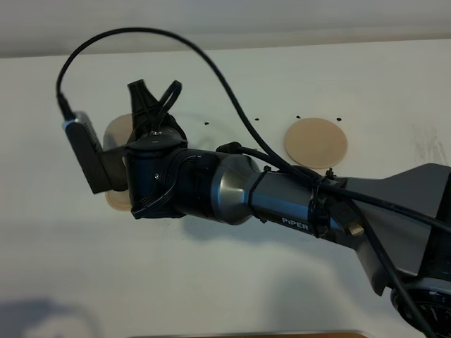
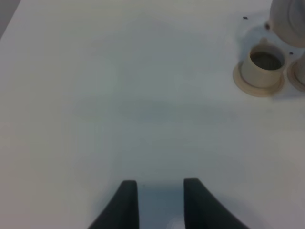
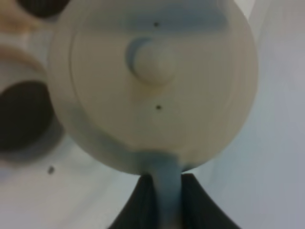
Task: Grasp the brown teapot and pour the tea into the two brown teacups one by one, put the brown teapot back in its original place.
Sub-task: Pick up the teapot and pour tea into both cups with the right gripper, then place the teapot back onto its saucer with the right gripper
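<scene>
The brown teapot (image 3: 152,86) fills the right wrist view, seen lid-on with its knob in the middle. My right gripper (image 3: 164,191) is shut on its loop handle (image 3: 164,186). Two brown teacups (image 3: 24,117) (image 3: 43,7) show as dark openings just beside the pot. In the high view my right arm (image 1: 211,186) reaches across to the left and hides the pot and cups; only saucer edges (image 1: 118,130) (image 1: 116,201) show. The wide tan saucer disc (image 1: 316,143) lies bare at the right. My left gripper (image 2: 159,200) is open over bare table, far from one teacup (image 2: 263,67).
The table (image 1: 232,282) is white with small black dots near the disc. The right arm's cable (image 1: 211,63) loops high over the table. The right arm's base (image 1: 416,232) stands at the right edge. A tan strip (image 1: 282,335) shows at the front edge.
</scene>
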Controlling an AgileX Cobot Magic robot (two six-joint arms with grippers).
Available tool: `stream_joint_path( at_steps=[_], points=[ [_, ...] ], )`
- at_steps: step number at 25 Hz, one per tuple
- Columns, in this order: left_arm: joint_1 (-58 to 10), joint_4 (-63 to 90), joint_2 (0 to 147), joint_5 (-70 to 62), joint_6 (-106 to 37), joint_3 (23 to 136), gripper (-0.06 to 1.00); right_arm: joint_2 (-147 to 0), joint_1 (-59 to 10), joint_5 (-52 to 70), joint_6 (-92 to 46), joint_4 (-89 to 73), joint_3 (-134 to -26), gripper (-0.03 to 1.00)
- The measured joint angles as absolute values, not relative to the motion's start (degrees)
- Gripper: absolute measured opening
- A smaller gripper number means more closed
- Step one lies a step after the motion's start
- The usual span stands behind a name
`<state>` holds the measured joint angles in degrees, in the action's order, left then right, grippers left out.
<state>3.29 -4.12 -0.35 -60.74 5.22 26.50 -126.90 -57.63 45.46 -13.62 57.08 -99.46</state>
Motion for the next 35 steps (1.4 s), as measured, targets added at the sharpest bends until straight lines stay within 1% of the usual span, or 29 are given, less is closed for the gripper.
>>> stream_joint_path(
  at_steps=[8,11,16,23,28,35],
  points=[
    [3.29,-4.12,-0.35,-60.74,5.22,26.50,0.30,-124.28,-57.61,50.40,4.57,49.73,-99.46,0.09],
    [3.29,-4.12,-0.35,-60.74,5.22,26.50,0.30,-122.42,-57.61,53.79,7.80,44.49,-99.48,0.09],
    [3.29,-4.12,-0.35,-60.74,5.22,26.45,0.30,-121.85,-57.61,58.63,8.59,32.00,-99.48,0.09],
    [3.29,-4.12,-0.35,-60.74,5.22,26.45,0.30,-121.78,-60.03,60.18,4.09,18.22,-99.48,0.09],
    [3.29,-4.12,-0.35,-60.74,5.22,26.45,0.30,-120.72,-62.02,59.73,3.05,14.27,-99.48,0.09],
    [3.29,-4.12,-0.35,-60.74,5.22,26.45,0.30,-121.50,-61.67,56.48,3.00,14.63,-99.48,0.09]
  ],
)
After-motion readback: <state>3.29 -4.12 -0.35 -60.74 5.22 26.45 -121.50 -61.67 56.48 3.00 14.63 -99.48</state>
